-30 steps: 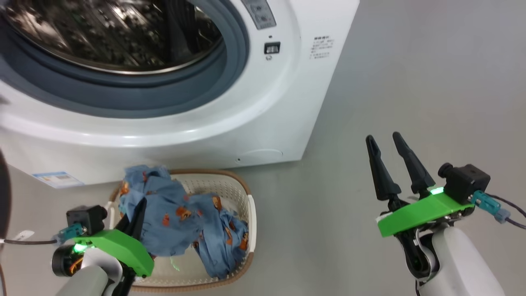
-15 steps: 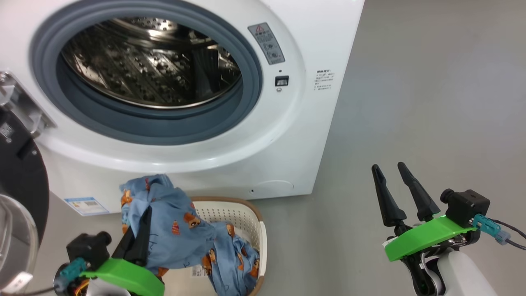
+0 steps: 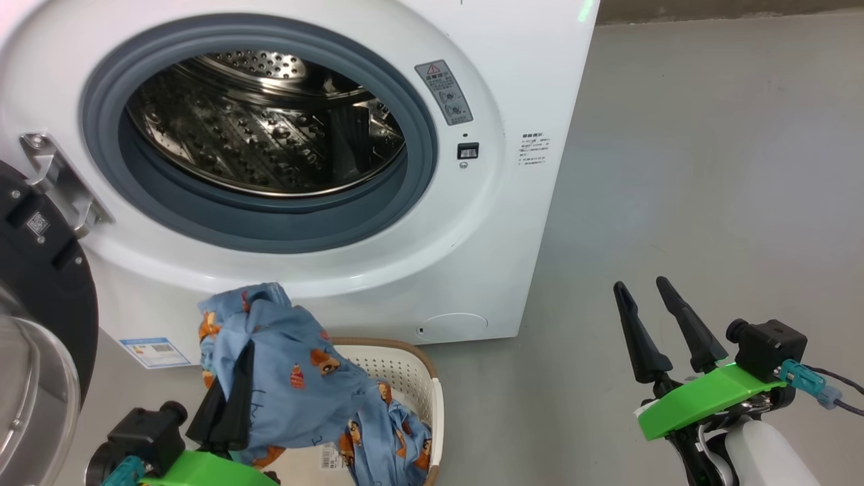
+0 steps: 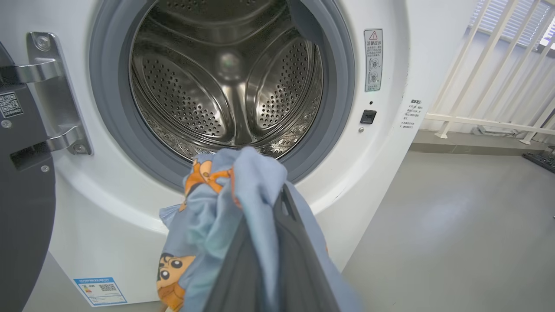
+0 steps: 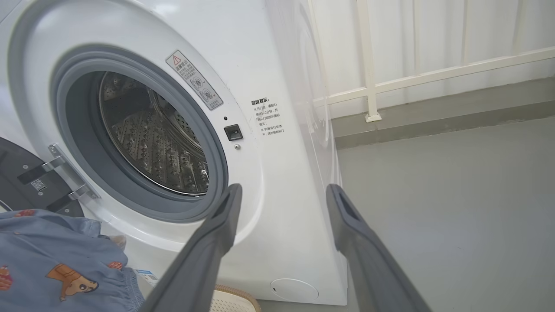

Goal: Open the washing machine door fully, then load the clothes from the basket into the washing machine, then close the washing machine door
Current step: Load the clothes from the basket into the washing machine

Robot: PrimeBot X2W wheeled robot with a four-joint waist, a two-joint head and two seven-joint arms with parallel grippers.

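The white washing machine (image 3: 486, 223) stands with its steel drum (image 3: 270, 135) exposed. The black-rimmed door (image 3: 47, 283) is swung out to the left. My left gripper (image 3: 244, 352) is shut on the light blue printed clothes (image 3: 297, 378), holding them bunched above the cream basket (image 3: 412, 368) with part of the fabric trailing into it. In the left wrist view the clothes (image 4: 225, 199) drape over my fingers (image 4: 260, 268) just below the drum opening (image 4: 225, 86). My right gripper (image 3: 641, 289) is open over the floor at the right, and it (image 5: 282, 190) holds nothing.
Grey floor (image 3: 709, 169) stretches to the right of the machine. A white railing (image 5: 433, 73) runs along the wall behind. The door hinge bracket (image 3: 61, 182) sits on the left of the opening. A blue label (image 3: 154, 351) and a round filter cap (image 3: 453, 325) are low on the front.
The head camera has tilted up, showing more of the drum and door. My left gripper has lifted the clothes higher out of the basket. The right gripper stays open.
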